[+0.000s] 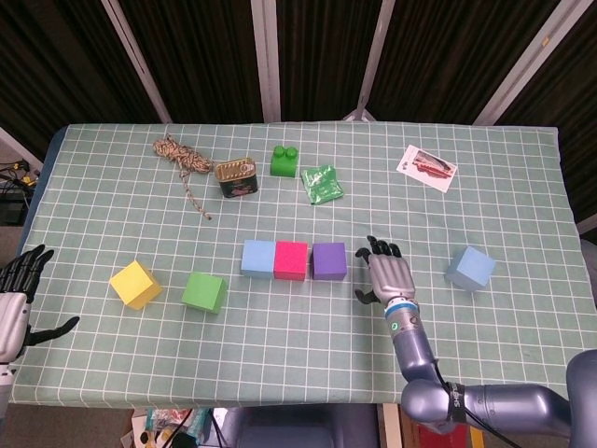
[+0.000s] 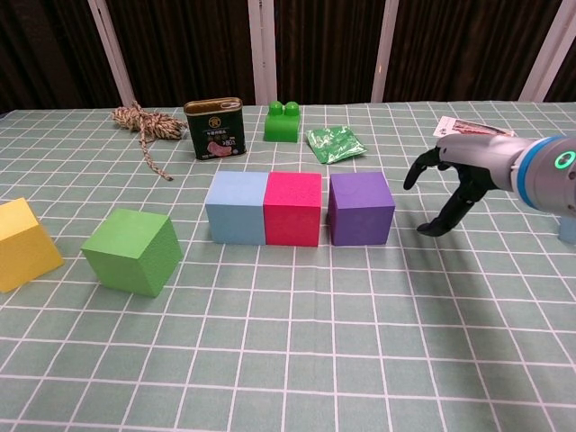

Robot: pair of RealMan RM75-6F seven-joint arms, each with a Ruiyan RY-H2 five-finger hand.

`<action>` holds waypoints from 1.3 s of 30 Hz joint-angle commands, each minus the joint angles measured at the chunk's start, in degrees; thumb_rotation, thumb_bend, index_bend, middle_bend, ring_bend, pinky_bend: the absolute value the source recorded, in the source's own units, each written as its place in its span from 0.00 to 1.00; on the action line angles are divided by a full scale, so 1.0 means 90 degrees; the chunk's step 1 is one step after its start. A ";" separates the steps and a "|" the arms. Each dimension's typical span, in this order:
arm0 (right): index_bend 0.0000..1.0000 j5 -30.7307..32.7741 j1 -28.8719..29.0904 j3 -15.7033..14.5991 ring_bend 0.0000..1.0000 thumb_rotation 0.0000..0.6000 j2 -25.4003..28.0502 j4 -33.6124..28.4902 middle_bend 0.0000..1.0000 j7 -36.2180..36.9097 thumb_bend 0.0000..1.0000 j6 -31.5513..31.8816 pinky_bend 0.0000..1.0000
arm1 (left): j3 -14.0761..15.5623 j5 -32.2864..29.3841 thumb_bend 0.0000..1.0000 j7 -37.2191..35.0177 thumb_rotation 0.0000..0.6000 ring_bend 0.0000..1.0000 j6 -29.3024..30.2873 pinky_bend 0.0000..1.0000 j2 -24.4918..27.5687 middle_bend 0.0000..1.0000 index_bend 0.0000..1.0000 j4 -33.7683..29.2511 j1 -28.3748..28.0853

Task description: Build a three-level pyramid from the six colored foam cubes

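Three foam cubes stand in a row on the green checked tablecloth: a light blue foam cube touching a pink foam cube, and a purple foam cube just beside the pink one, with a thin gap showing between them in the chest view. That row reads as the pyramid's bottom level, apparently laid; nothing stands on it, so the middle pair and the top cube are left to place.

Left of the purple cube's row, a green foam cube and a yellow foam cube lie apart from each other. Well to the right of the purple cube sits a second light blue foam cube.

The right hand hangs just right of the purple cube, clear of it, fingers spread and holding nothing. The left hand sits at the table's near left corner, far from the row, fingers apart and empty.

Behind the purple cube lie a crumpled green foil packet, a green plastic brick, a dark tin can, a coil of twine and a printed card.
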 commanded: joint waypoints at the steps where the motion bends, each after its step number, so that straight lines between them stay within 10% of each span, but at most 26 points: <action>1: 0.27 -0.0022 -0.0014 -0.0041 0.00 1.00 -0.0031 -0.0012 0.00 -0.0018 0.31 0.0002 0.00 | 0.0005 0.0003 0.10 -0.0006 1.00 0.00 0.0004 0.00 0.0006 0.00 0.00 -0.0001 0.0005; 39: 0.27 -0.0028 0.0025 0.0021 0.00 1.00 -0.0328 0.0030 0.00 0.0003 0.31 -0.0109 0.00 | 0.0013 -0.0005 0.10 -0.0022 1.00 0.00 -0.0004 0.00 0.0021 0.00 0.00 -0.0007 0.0007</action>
